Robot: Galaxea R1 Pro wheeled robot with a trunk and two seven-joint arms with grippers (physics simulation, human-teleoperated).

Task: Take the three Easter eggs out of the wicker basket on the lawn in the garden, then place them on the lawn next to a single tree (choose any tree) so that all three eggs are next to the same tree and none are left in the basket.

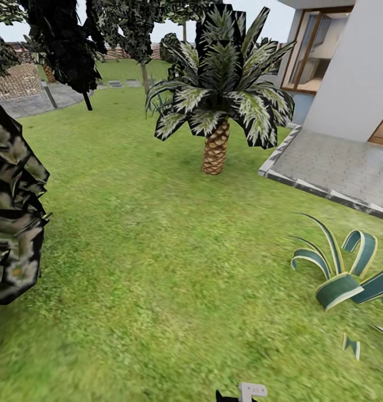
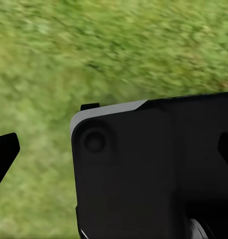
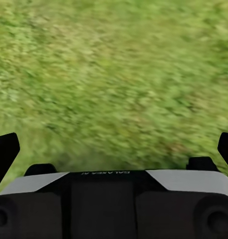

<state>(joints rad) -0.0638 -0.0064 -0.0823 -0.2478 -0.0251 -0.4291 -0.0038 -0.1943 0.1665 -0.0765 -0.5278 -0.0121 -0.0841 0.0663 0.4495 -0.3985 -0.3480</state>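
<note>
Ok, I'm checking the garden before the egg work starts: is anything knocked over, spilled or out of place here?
Nothing stands out. The short palm stands upright on the lawn, the striped spiky plant sits intact near the paved area, and both wrist views show plain grass. No basket or eggs are in sight.

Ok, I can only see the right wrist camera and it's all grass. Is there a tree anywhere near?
Observer: Yes. In the head view a short palm with a scaly brown trunk stands on the lawn ahead.
Operator: Is that the only one?
Observer: No, a thin-trunked tree stands farther back, to the left of the palm.
Operator: What's on our right side?
Observer: A spiky striped plant grows in the grass, close by on the right.
</note>
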